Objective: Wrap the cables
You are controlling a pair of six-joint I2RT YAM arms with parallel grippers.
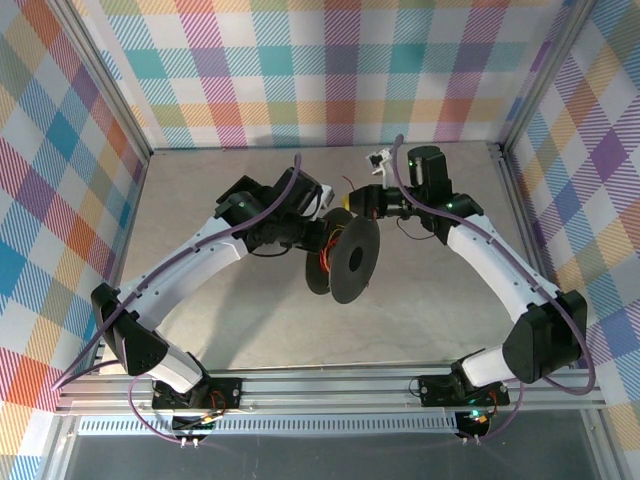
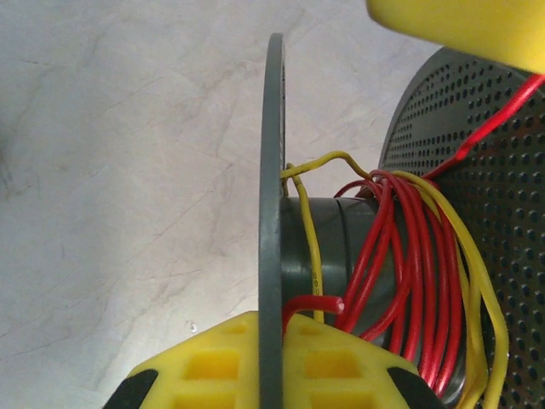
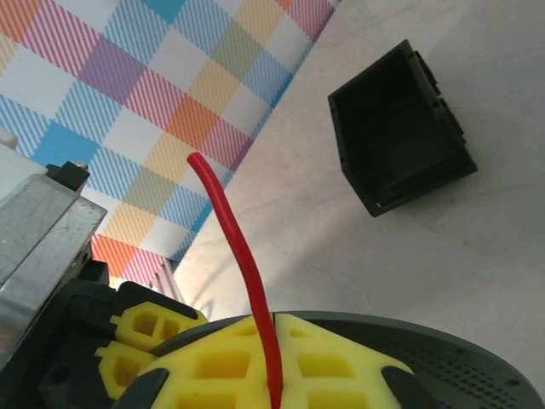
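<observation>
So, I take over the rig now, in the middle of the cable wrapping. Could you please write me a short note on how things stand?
Left gripper: shut on the flange of the spool, at mid-table.
Right gripper: shut on the red wire, with the free end sticking out past it.
Cables: several red and yellow turns sit loosely on the hub. One yellow loop stands off it.
Done: several turns wound.
Left: probably wind in the red tail and tighten the loose loops.

Bright even light, soft shadows on the table (image 1: 250, 330), wrist views slightly blurred (nearest parts most)
</observation>
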